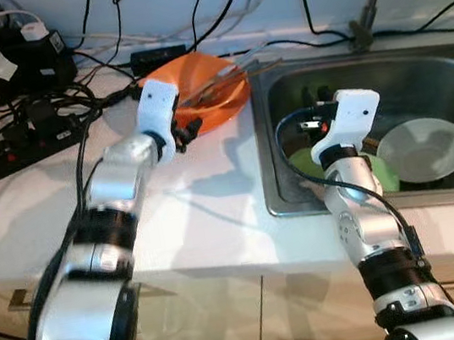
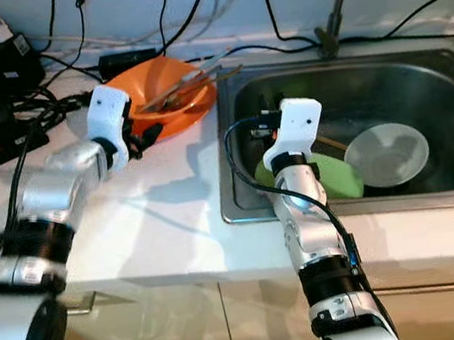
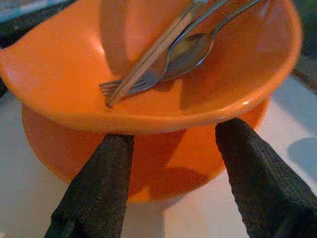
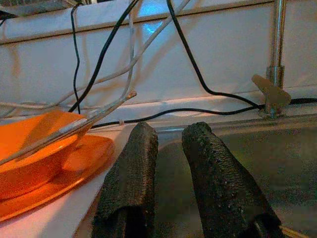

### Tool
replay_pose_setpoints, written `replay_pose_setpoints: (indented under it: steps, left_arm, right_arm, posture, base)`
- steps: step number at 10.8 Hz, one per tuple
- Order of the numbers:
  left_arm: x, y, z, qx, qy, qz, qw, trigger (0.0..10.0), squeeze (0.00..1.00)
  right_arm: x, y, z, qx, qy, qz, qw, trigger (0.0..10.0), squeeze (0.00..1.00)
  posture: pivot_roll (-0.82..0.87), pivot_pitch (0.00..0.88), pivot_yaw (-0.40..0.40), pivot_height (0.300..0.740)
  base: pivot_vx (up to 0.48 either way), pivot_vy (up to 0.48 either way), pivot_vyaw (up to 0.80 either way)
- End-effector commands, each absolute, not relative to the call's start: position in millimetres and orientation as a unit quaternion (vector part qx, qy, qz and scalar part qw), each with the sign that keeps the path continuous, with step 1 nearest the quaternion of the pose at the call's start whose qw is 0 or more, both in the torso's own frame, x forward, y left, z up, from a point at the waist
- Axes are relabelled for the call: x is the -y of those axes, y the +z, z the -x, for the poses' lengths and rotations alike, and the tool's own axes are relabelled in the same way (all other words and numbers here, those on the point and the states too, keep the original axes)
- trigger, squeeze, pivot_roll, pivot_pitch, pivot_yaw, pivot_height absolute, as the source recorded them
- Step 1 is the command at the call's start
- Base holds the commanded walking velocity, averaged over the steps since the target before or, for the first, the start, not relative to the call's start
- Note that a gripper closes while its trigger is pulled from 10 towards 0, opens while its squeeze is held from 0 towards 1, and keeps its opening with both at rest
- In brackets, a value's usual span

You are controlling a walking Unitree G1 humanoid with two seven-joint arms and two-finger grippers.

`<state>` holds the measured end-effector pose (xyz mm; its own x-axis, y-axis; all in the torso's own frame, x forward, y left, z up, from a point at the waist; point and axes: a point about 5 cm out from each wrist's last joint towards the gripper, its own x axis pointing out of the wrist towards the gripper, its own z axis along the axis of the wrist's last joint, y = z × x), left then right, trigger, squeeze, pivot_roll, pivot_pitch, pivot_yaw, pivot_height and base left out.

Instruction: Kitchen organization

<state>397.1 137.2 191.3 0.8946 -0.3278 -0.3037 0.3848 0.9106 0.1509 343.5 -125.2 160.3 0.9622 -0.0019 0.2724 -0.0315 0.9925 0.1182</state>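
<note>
Your left gripper [image 3: 171, 163] is at the near side of the orange bowl [image 3: 148, 74], with its two black fingers [image 3: 99, 183] spread apart and holding nothing. The fingertips reach under the bowl's rim, just beside the orange plate [image 3: 64, 148] that the bowl sits on. I think you are placed so to take the bowl by its edge. Inside the bowl, just beyond the fingertips, lie a fork [image 3: 133, 85], a spoon [image 3: 190, 48] and chopsticks [image 3: 153, 49], so keep the bowl level.

Your right gripper [image 4: 166, 163] hangs over the sink [image 1: 418, 73], fingers nearly together with a narrow gap, empty. Below it are a green plate [image 2: 335, 175] and a pale bowl [image 1: 422, 149], probably waiting to be sorted.
</note>
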Motion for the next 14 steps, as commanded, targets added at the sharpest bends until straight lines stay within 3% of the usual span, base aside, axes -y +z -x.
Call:
replay_pose_setpoints:
  steps: [1,4,14]
  left_arm:
    - [-137,195,-402,-0.140,-0.174,-0.103,0.969,10.0,0.00]
    - [-139,200,-412,-0.152,-0.143,-0.089,0.974,10.0,0.00]
    - [-115,198,-417,-0.163,-0.152,-0.095,0.970,10.0,0.00]
  right_arm:
    - [126,161,-344,0.141,0.005,-0.062,0.988,10.0,0.00]
    - [124,161,-345,0.140,0.009,-0.062,0.988,10.0,0.00]
    - [127,161,-343,0.140,0.009,-0.059,0.988,10.0,0.00]
  posture:
    - [0.04,0.005,0.033,0.740]
    - [0.04,0.007,0.032,0.740]
    - [0.01,0.000,0.037,0.740]
  base:
    - [0.000,0.000,0.00]
    - [0.000,0.000,0.00]
    - [0.000,0.000,0.00]
